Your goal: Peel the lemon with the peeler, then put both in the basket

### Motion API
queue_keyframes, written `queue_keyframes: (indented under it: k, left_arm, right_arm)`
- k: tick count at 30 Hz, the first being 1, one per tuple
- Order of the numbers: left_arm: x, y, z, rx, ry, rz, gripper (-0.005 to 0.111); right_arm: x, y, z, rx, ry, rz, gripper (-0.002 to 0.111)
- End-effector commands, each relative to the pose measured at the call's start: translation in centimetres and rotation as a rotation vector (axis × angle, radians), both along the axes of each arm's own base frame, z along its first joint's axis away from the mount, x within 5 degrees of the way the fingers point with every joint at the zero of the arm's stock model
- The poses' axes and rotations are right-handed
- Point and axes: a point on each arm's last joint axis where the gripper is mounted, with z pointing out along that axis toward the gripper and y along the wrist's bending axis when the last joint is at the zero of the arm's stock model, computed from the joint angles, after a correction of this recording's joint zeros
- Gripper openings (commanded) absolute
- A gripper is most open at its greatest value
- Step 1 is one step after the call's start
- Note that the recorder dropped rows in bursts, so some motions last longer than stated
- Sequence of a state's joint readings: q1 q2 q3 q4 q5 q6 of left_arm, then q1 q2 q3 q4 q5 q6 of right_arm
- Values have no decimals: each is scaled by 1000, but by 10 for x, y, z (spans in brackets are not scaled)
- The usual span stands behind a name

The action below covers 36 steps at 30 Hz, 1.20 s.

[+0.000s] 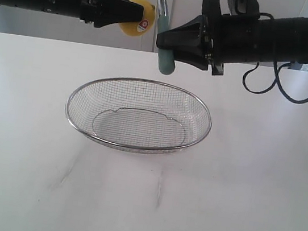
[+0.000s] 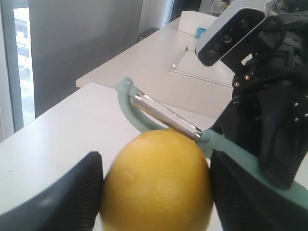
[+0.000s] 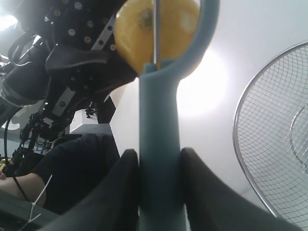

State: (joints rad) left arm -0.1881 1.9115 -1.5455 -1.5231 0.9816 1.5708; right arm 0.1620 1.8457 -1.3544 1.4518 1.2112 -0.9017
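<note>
High above the table, my left gripper (image 1: 135, 15) is shut on the yellow lemon (image 1: 141, 18), whose white-and-red sticker faces the exterior camera. Up close the lemon (image 2: 156, 180) sits squeezed between the two black pads (image 2: 77, 192). My right gripper (image 1: 165, 41) is shut on the teal handle of the peeler (image 1: 163, 39), which stands nearly upright with its blade head beside the lemon. In the left wrist view the peeler (image 2: 159, 115) lays its metal blade against the far side of the lemon. The handle (image 3: 159, 144) is clamped between the right fingers. The wire basket (image 1: 138, 114) rests on the table below both grippers.
The white table (image 1: 258, 193) stretches all around the basket. Faint grey marks (image 1: 158, 188) show on its surface in front of the basket. Black cables (image 1: 285, 82) hang from the right arm. The basket rim (image 3: 240, 144) shows beside the peeler handle.
</note>
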Motion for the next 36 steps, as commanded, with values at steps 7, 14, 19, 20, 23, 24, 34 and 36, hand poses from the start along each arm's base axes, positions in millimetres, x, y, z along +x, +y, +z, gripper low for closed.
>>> queue_keyframes:
  k: [7, 14, 19, 20, 23, 24, 34, 36]
  left_arm:
    - [-4, -2, 9, -37, -5, -8, 0]
    - [-4, -1, 9, -40, 17, 0, 0]
    - [-3, -1, 9, -40, 19, 3, 0]
    - [-3, -1, 9, -40, 19, 3, 0]
    - [-3, -1, 9, -40, 19, 3, 0]
    - [-3, -1, 9, -40, 19, 3, 0]
    - [-4, -1, 9, -48, 46, -5, 0]
    - [-4, -1, 9, -51, 62, -4, 0]
  right_arm:
    - [-3, -3, 2, -32, -29, 22, 0]
    - [-5, -5, -4, -96, -16, 44, 0]
    - [-9, -7, -6, -172, -1, 63, 0]
    - [-10, -8, -6, -183, 0, 65, 0]
    - [-13, -9, -3, -201, -3, 67, 0]
    - [-14, -9, -1, -204, -4, 66, 0]
    - [-29, -19, 11, -364, 15, 51, 0]
    - [-31, -20, 15, -390, 9, 32, 0]
